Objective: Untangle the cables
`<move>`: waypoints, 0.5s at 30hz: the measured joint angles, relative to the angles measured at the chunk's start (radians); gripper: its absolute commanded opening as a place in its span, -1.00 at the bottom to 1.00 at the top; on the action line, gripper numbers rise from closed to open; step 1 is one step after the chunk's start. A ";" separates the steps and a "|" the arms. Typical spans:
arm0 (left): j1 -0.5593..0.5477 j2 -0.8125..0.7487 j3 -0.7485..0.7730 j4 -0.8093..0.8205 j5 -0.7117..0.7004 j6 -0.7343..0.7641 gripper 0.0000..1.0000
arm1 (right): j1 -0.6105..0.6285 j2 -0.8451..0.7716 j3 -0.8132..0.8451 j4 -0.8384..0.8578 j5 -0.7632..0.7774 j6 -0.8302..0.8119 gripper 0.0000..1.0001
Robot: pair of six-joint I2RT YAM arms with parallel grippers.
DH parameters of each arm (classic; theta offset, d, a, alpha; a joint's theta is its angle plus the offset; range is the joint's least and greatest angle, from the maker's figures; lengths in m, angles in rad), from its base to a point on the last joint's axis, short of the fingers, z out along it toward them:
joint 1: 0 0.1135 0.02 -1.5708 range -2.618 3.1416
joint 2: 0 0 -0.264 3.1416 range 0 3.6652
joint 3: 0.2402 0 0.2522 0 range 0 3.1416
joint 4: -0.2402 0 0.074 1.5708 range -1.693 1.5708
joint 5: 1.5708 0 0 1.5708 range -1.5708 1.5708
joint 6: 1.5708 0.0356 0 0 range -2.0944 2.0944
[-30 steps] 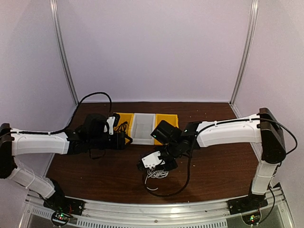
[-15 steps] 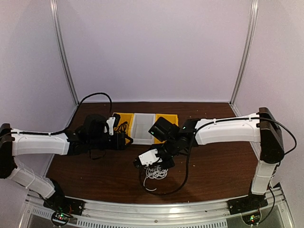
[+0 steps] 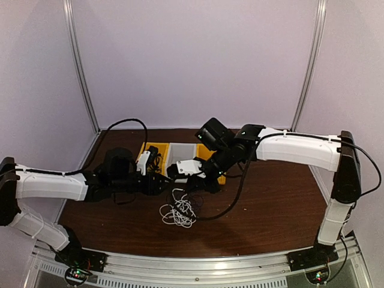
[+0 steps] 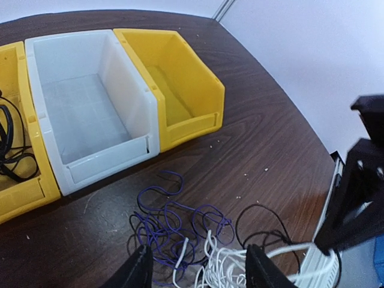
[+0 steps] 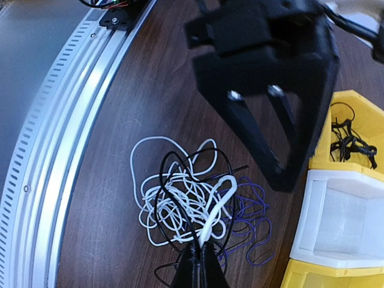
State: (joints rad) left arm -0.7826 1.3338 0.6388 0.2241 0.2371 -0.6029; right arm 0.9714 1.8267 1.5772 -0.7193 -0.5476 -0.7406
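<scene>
The cables lie in one tangled pile on the table: a white cable, a purple cable and a thin black cable. The pile also shows in the top view. My right gripper is shut on a raised loop of the white cable, with a black strand caught beside it, and holds it above the pile. My left gripper is open and well above the table, just left of the pile.
Three bins stand in a row behind the pile: a yellow bin holding black cords, a white bin and another yellow bin. The metal rail runs along the table's near edge.
My right gripper has moved left and back toward the bins, raising the white cable. The pile has shifted left with it. My left gripper has moved right, toward the pile.
</scene>
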 measured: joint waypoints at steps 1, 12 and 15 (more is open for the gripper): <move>-0.002 -0.011 -0.016 0.010 0.004 0.005 0.06 | -0.020 0.000 -0.003 -0.003 -0.020 0.012 -1.00; -0.084 -0.124 -0.232 0.219 0.085 0.101 -0.09 | -0.188 -0.007 -0.173 0.024 -0.210 0.139 -0.96; -0.130 -0.083 -0.225 0.262 0.085 0.138 -0.11 | -0.195 -0.007 -0.182 0.040 -0.242 0.163 -0.94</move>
State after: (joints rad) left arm -0.9127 1.2510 0.4137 0.4858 0.3218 -0.4644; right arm 0.7765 1.8198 1.3956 -0.6796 -0.7895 -0.5777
